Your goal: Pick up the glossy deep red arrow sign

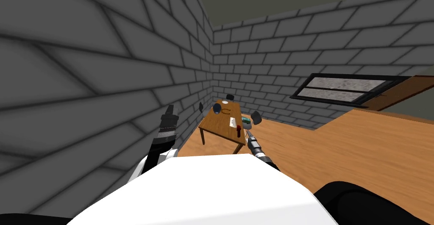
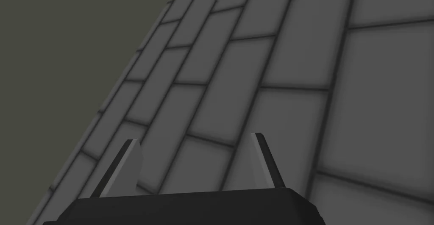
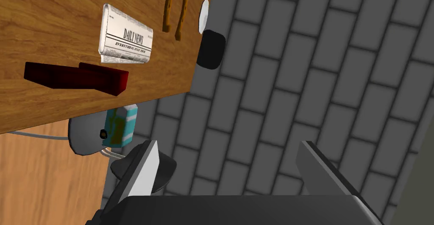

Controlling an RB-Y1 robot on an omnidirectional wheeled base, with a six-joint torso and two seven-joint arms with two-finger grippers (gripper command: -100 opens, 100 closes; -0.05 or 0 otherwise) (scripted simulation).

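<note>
Deep red arrow sign point(image 3: 76, 77), glossy and block-like, lies flat on a brown wooden worktop point(image 3: 42, 31) close to its near right corner, with nothing holding it. In the head view the sign point(image 1: 239, 129) shows as a small dark red shape near the worktop's point(image 1: 220, 123) near edge. A folded newspaper point(image 3: 126, 35) headed "Daily News" lies just beyond the sign, close beside it, and a brown horseshoe point(image 3: 176, 6) lies farther along the worktop. A thin white disc point(image 3: 204, 12) sits at the far end. A small teal box point(image 3: 122, 125) sits at the worktop's right edge near the sign; whether it rests on the wood cannot be told. A grey chair point(image 1: 256, 117) stands just to the right of the worktop, and a dark chair point(image 1: 230, 96) stands at its far end. The right gripper point(image 3: 229, 159) is open, its two grey fingers spread wide with nothing between them. It hangs near the worktop's near right corner, close to the sign but apart from it. In the head view the right gripper point(image 1: 248, 133) reaches forward at the end of a slim arm. The left gripper point(image 1: 170, 108) is raised on the left, beside a grey brick wall point(image 1: 84, 87). The left wrist view shows the left gripper point(image 2: 195, 150) open and empty. The worktop stands in a corner of grey brick walls on a wooden floor point(image 1: 360, 150).
</note>
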